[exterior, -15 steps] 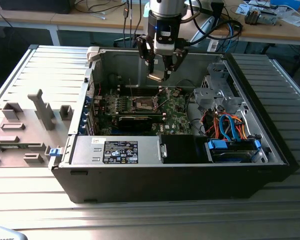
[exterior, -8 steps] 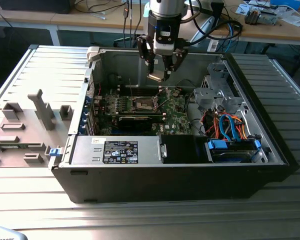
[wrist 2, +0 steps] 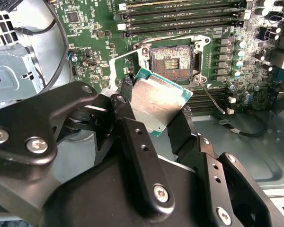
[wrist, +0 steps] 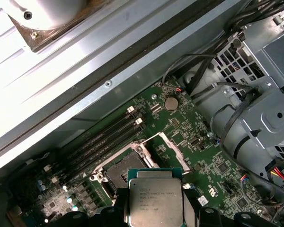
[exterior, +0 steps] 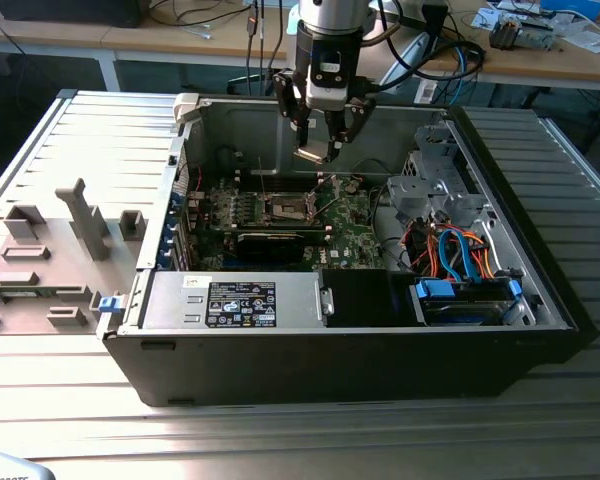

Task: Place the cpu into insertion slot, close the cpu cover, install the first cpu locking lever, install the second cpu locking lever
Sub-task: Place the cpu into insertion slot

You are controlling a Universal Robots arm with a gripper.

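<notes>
My end effector (exterior: 318, 148) hangs above the open computer case (exterior: 540, 300), which stands on the bench (exterior: 280, 440). Its fingers (wrist 2: 180, 127) are pinching the cpu (wrist 2: 162, 101) by two opposite edges, silvery top up and green rim showing at the corners. The chip is in the air, apart from the green board (wrist 2: 85, 28). The insertion slot (wrist 2: 172, 58) lies below and just ahead of it, its dark centre bare. The cpu cover (wrist: 176, 152) stands swung open beside the socket, so the way down looks free.

I judge the step in hand to be bringing the chip over the socket. In the second wrist view its edges look skewed against the socket's metal rim, though the camera's angle may account for part of that. To do this well I'd square the edges to the rim first and hold the chip flat, since a tilted chip would land one corner on the contacts. The notches have to match the socket's keys, which I cannot make out from here. I'd go down slowly and straight, with no sideways slide near the contacts and no pressing at release. My fingers must also stay off the raised cover
</notes>
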